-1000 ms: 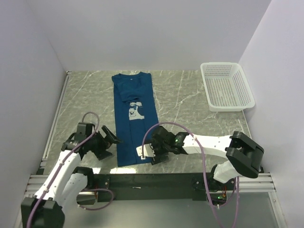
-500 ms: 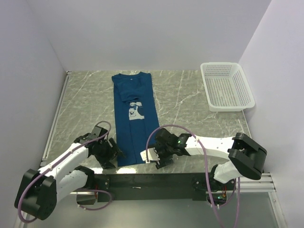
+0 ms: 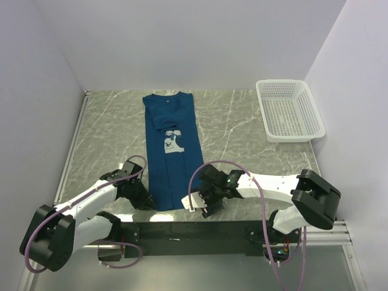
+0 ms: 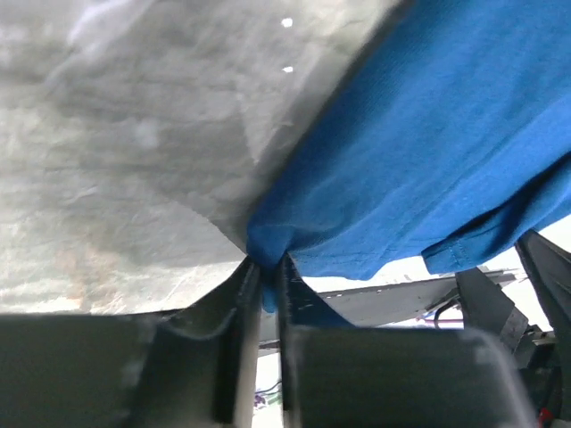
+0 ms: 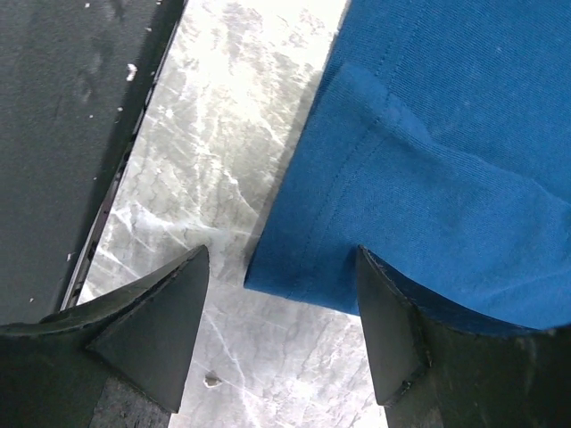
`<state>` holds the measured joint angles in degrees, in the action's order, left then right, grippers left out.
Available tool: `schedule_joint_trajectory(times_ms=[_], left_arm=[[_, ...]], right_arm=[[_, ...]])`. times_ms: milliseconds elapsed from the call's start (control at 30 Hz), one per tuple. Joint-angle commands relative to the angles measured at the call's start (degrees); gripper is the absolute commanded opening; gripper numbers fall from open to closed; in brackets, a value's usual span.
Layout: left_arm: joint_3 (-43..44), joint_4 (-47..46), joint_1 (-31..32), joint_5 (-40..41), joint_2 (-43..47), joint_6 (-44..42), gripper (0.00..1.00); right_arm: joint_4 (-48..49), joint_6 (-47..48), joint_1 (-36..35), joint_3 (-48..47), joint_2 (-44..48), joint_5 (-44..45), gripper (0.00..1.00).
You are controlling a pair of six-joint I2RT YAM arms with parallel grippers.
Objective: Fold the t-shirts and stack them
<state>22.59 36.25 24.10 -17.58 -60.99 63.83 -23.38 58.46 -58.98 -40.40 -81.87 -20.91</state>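
Blue t-shirt, thinly pinched by the left claw, may slip or skew if lifted while the right claw gapes wide.

The marbled table carries a blue t-shirt and a white basket.

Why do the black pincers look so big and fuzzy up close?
Left wrist view: the left pincer, right by the lens, is blurry where it pinches the t-shirt. Right wrist view: the right pincer is soft-edged too, standing open, with glare on the table. Top view: everything is small, with glare at the table's front edge.
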Motion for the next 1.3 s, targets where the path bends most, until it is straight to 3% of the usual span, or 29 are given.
schedule_joint_trajectory(times_ms=[0,200,333,500,633,767,900,1100,1267], left_arm=[[-1.0,-3.4,0.2,2.9,-0.6,-1.3,0.11],[0.3,-2.5,0.2,1.9,1.2,-2.2,0.01],[0.6,-1.4,0.2,1.2,3.2,-2.4,0.01],[-0.3,-2.3,0.2,-0.5,3.7,-2.3,0.01],[0.2,-3.8,0.1,-2.1,3.3,-2.4,0.01],[3.2,-7.1,-2.4,-5.2,1.8,-3.6,0.01],[8.8,-9.3,-10.3,-7.4,-2.0,-6.1,0.0],[22.7,-14.3,-19.3,-12.1,-17.2,-9.2,0.01],[36.9,-15.0,-21.4,-13.9,-32.1,-10.2,0.0]], right_arm=[[-0.9,2.0,0.1,-0.4,2.3,-2.0,0.73],[-0.2,2.5,-1.0,-1.2,-0.3,0.9,0.66],[0.2,0.9,-2.0,-3.2,-4.2,3.9,0.44],[1.0,-0.8,-2.4,-4.3,-7.3,6.8,0.28],[0.4,-2.2,-1.9,-5.2,-7.0,4.6,0.0],[-1.8,-4.0,2.1,-8.5,-5.3,-0.4,0.0],[-3.3,-5.0,8.3,-16.3,-7.0,-0.6,0.0],[-6.0,-6.6,16.5,-32.0,-16.7,1.4,0.0],[-5.6,-10.5,19.3,-46.0,-27.0,5.5,0.0]])
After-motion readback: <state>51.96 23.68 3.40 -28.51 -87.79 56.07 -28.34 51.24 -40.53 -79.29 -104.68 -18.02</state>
